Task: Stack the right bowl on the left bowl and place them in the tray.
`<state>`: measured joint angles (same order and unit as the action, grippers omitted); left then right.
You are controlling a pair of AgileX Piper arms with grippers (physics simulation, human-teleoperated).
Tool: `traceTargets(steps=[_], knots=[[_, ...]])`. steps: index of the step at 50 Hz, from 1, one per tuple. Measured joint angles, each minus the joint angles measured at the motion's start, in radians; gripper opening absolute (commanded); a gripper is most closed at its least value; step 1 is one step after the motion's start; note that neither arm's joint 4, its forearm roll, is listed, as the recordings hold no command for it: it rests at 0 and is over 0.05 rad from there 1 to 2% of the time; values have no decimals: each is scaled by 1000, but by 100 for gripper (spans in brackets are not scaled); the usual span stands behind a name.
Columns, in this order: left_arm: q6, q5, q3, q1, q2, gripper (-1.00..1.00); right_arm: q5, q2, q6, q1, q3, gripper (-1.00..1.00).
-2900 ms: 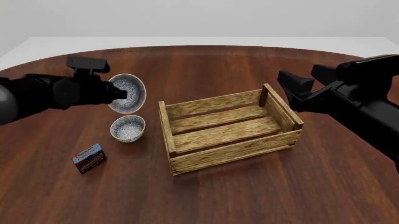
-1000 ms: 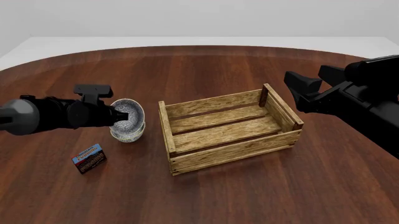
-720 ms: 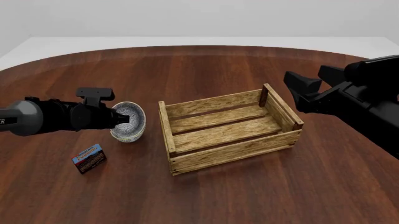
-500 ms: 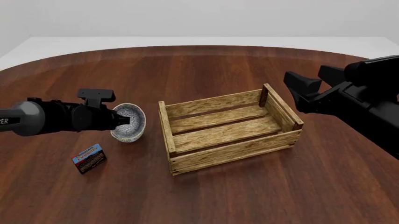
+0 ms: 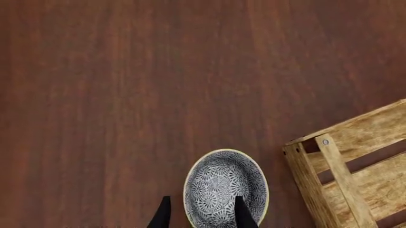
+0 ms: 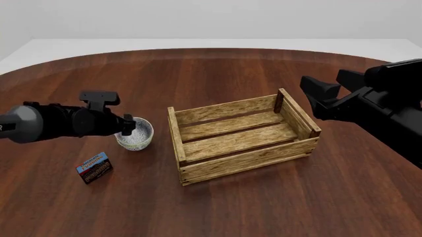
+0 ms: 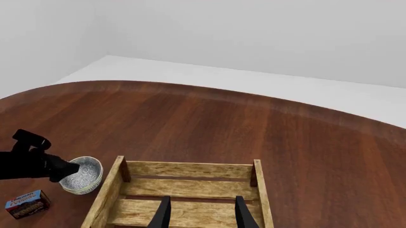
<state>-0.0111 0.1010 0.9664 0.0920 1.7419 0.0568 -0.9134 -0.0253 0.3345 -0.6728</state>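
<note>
The two speckled bowls sit nested on the table and read as one stack [image 6: 136, 137], left of the tray [image 6: 247, 160]. I cannot tell the right bowl from the left bowl. My left gripper [image 6: 127, 126] is at the stack's far-left rim. In the left wrist view [image 5: 201, 216] its fingers [image 5: 241, 214] stand apart astride the rim of the top bowl [image 5: 225, 183], one inside and one outside. My right gripper [image 6: 311, 92] is open and empty, above the tray's far right corner. It also shows in the right wrist view [image 7: 201, 213].
A small blue-red box [image 6: 94, 167] lies on the table in front and left of the bowls. The wooden crate is empty inside; its corner post [image 5: 298, 152] stands close to the stack. The right wrist view shows the stack [image 7: 84, 173] and my left arm [image 7: 28, 161].
My left gripper lowered the held bowl down into the other bowl, levelled it, and its fingers now stand apart. The right arm has barely moved.
</note>
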Motion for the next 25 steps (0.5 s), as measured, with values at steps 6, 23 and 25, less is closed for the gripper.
traceTargets(steps=[6, 23, 25], knots=[[17, 20, 7, -1, -21, 100, 0, -1, 1, 0, 0, 100], [83, 50, -6, 35, -68, 100, 7, -12, 4, 0, 0, 100], [93, 52, -11, 39, -71, 100, 8, -13, 4, -1, 0, 100]])
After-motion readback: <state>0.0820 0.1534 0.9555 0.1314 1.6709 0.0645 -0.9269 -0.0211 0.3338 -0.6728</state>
